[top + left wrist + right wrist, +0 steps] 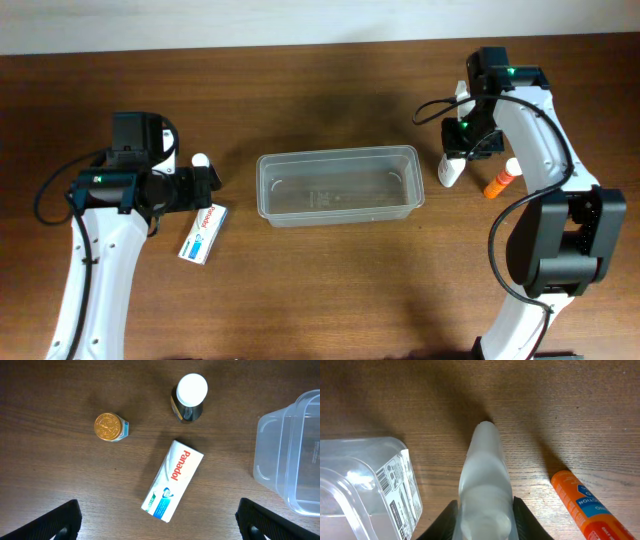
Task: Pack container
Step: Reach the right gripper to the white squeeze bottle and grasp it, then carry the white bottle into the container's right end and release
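Right gripper (484, 516) grips white bottle (483, 467) just right of the empty central container (336, 153): lift above rim before carrying left, release low; left gripper (165, 522) hangs wide open over Panadol box (172, 480).

From my left gripper (210, 184), whose fingers (55, 522) stand wide apart, the box (173, 480) lies on the table (60, 475) just ahead, between the two fingers. It is slanted, with its far end to the right. Past the box, the capped bottle (189, 397) stands upright, ahead and slightly right. The jar (110, 427) stands ahead and to the left, apart from both. The container (292, 455) sits off to the right, well apart from the box.

My right gripper (458, 155) has the long bottle (485, 485) clamped between its fingers, standing upright. The container's corner lies just left of it. The tube (585, 502) stands upright on the table to the right, apart from the long bottle.
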